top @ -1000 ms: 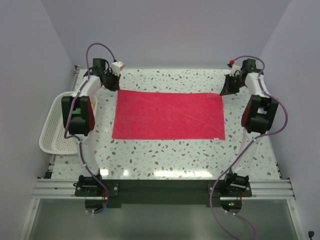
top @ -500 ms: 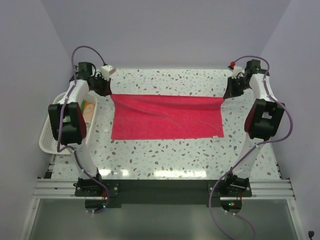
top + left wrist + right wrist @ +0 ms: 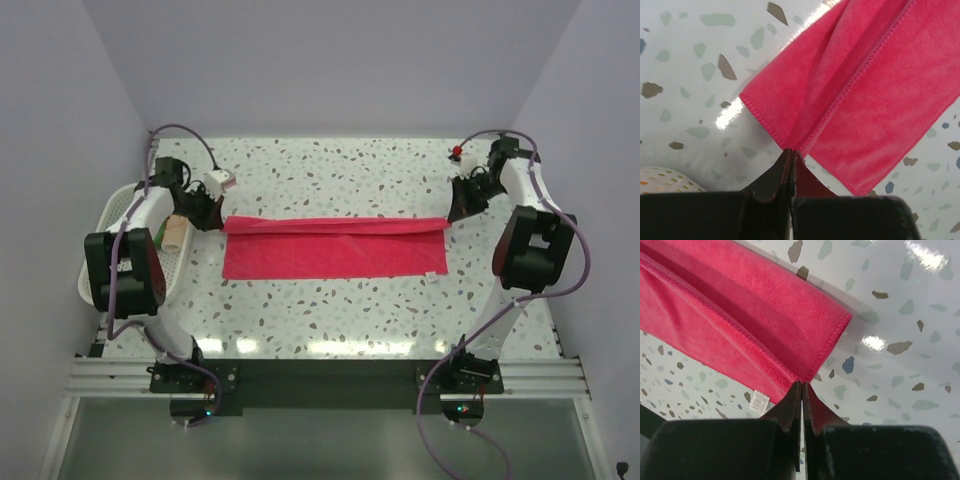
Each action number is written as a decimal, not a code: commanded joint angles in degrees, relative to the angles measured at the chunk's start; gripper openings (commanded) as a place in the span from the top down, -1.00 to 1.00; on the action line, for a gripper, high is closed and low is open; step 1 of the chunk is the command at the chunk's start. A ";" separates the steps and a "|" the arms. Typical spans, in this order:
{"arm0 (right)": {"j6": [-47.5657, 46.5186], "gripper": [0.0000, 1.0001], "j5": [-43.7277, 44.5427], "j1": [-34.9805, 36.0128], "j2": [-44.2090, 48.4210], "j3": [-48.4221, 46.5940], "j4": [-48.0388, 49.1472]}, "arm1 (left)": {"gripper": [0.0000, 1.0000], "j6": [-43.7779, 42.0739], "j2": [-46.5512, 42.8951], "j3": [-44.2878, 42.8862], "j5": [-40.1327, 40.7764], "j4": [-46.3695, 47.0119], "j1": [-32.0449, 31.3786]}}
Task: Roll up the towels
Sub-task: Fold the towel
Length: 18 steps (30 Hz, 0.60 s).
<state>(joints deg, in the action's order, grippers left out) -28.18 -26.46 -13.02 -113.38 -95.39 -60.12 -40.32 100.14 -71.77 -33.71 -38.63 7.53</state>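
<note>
1. On the speckled terrazzo table [image 3: 330,310], seen from above, the pink-red towel [image 3: 335,255] lies as a long, narrow band between the arms. The left gripper [image 3: 218,215] is clamped tight on its far-left corner and the right gripper [image 3: 450,212] on its far-right corner. A white mesh basket [image 3: 100,285] sits at the table's left edge.
2. In the left wrist view, the left gripper [image 3: 791,152] has its black tips pressed together on the stitched hem. The fleecy towel [image 3: 880,90] fans away from it in two layers.
3. In the right wrist view, the right gripper [image 3: 802,386] nips the corner of the towel [image 3: 740,305], whose upper layer curves over the lower. A small white label [image 3: 759,401] shows at the hem.
4. A second ago the towel lay spread as a broad flat rectangle. Its far edge is now drawn nearer, doubling the cloth, while the near edge is unmoved.
</note>
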 commanded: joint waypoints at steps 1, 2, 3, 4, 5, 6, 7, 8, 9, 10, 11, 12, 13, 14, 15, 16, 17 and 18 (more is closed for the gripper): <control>-3.46 1.00 1.84 -0.52 3.69 2.58 -1.94 | 1.00 -3.63 -3.11 3.73 -0.92 -1.01 0.56; -3.54 1.00 2.28 -0.78 3.70 3.89 -0.98 | 1.00 -3.46 -3.28 4.35 -0.48 -0.40 0.64; -3.46 1.00 2.64 -1.04 3.61 4.34 -0.44 | 1.00 -2.76 -3.20 5.31 0.48 0.83 0.64; -3.46 1.00 2.73 -1.13 3.35 4.69 0.00 | 1.00 -2.49 -2.76 5.67 0.84 1.10 0.64; -3.46 1.00 2.81 -1.40 2.91 4.78 -0.09 | 1.00 -2.14 -2.41 5.76 1.02 1.36 0.64; -3.46 1.00 2.64 -1.49 2.38 4.78 -0.09 | 1.00 -1.88 -2.06 5.85 1.19 1.37 0.64; -3.72 1.00 2.55 -1.49 2.20 4.95 -0.26 | 1.00 -1.70 -1.79 5.85 1.37 1.45 0.56; -3.98 1.00 2.29 -1.49 2.11 5.13 -0.87 | 1.00 -1.52 -1.53 5.85 1.28 1.37 0.56; -4.33 1.00 2.11 -1.49 2.29 5.13 -1.31 | 1.00 -1.61 -1.61 5.85 1.28 1.28 0.56; -4.60 1.00 1.59 -1.49 2.55 5.13 -1.58 | 1.00 -1.61 -1.79 5.76 1.02 1.10 0.56; -4.77 1.00 1.32 -1.49 2.81 4.87 -2.19 | 1.00 -1.35 -2.40 5.50 0.76 1.02 0.64; -4.86 1.00 1.06 -1.57 3.51 4.61 -2.54 | 1.00 -1.08 -2.58 4.71 -0.03 0.75 0.64; -4.95 1.00 0.62 -1.57 3.78 4.17 -2.98 | 1.00 -0.82 -2.93 4.10 -0.56 -0.38 0.56; -5.12 1.00 -0.08 -1.57 4.13 3.21 -4.29 | 1.00 -0.82 -3.37 3.40 -1.17 -1.17 0.56; -5.30 1.00 -0.26 -1.49 4.31 2.76 -4.92 | 1.00 -0.90 -3.63 2.34 -1.87 -2.05 0.56; -5.74 1.00 -0.35 -1.57 4.66 2.41 -5.53 | 1.00 -1.60 -3.89 2.07 -2.06 -3.98 0.56; -6.26 1.00 0.00 -1.49 4.84 2.32 -6.58 | 1.00 -2.22 -4.77 1.98 -2.23 -4.86 0.64; -6.79 1.00 0.44 -1.66 5.10 2.58 -7.11 | 1.00 -2.92 -5.30 2.77 -1.54 -5.74 0.56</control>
<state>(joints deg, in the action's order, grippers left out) -32.40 -25.32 -14.22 -112.07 -90.80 -63.22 -41.41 98.80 -67.07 -33.56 -40.66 7.60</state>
